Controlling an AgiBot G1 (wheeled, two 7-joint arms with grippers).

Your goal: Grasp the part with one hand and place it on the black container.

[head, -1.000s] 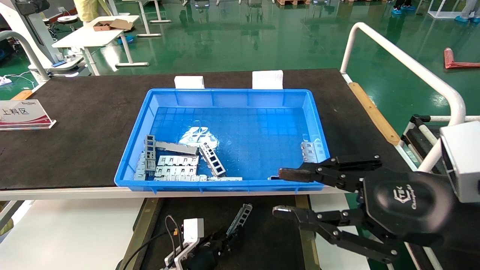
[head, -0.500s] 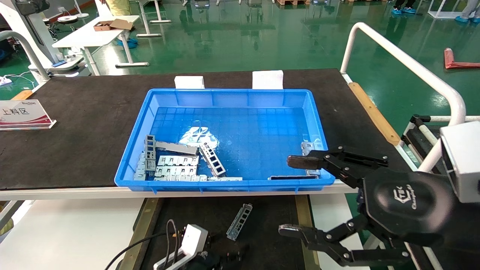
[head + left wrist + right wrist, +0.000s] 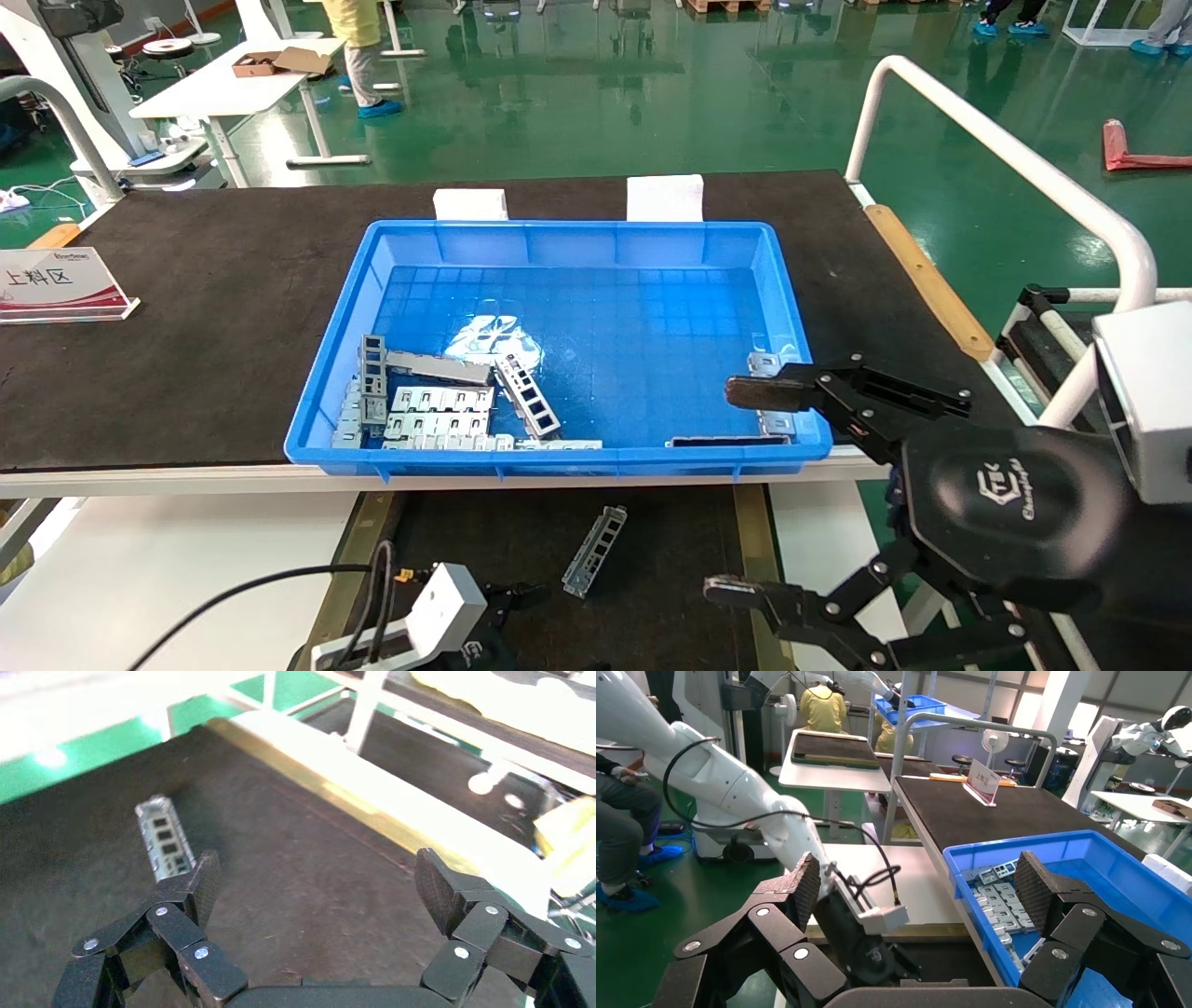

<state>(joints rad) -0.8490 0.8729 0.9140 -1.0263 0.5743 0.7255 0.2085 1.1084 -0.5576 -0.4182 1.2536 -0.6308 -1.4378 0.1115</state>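
Two grippers hang spread wide and empty over the workstation. At the near edge of the head view, the left gripper [image 3: 316, 881] sits low above the black container [image 3: 670, 568], fingers parted and clear of the part [image 3: 594, 552], which lies released on the container's matte surface, just beyond the fingertips in the left wrist view. That part [image 3: 164, 838], a slim grey metal channel with a row of small rectangular cutouts, rests at a slant near the middle of the container, between its olive-tan side rails and apart from both. The right gripper [image 3: 745, 494] hovers at the right, one finger [image 3: 759, 392] over the near right corner of the blue crate [image 3: 577, 233], the other beyond the container's right rail. Inside the crate, a cluster of grey metal pieces [image 3: 428, 401] crowds the near left corner, with one dark strip [image 3: 726, 441] along the near wall. The crate stands on a large black table mat [image 3: 186, 308], where a white sign [image 3: 56, 284] sits at the left edge.
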